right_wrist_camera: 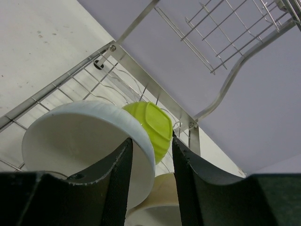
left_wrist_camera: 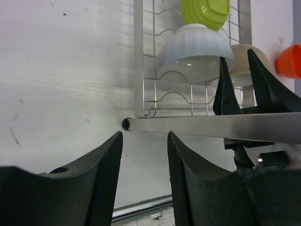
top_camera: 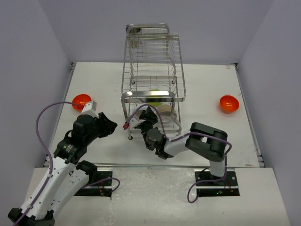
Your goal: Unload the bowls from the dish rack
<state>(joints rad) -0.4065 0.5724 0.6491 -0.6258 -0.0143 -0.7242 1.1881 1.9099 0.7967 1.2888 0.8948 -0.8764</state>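
Straddling the rim of the white bowl [right_wrist_camera: 80,141] is the right gripper [right_wrist_camera: 151,139].

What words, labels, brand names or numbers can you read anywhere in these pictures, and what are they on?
None. No writing shows on the dish rack, the white bowl, the lime-green bowl, the left orange bowl, the right orange bowl, or anywhere else.

Lab booth: plain walls [top_camera: 28,56] enclose white table [top_camera: 103,80].
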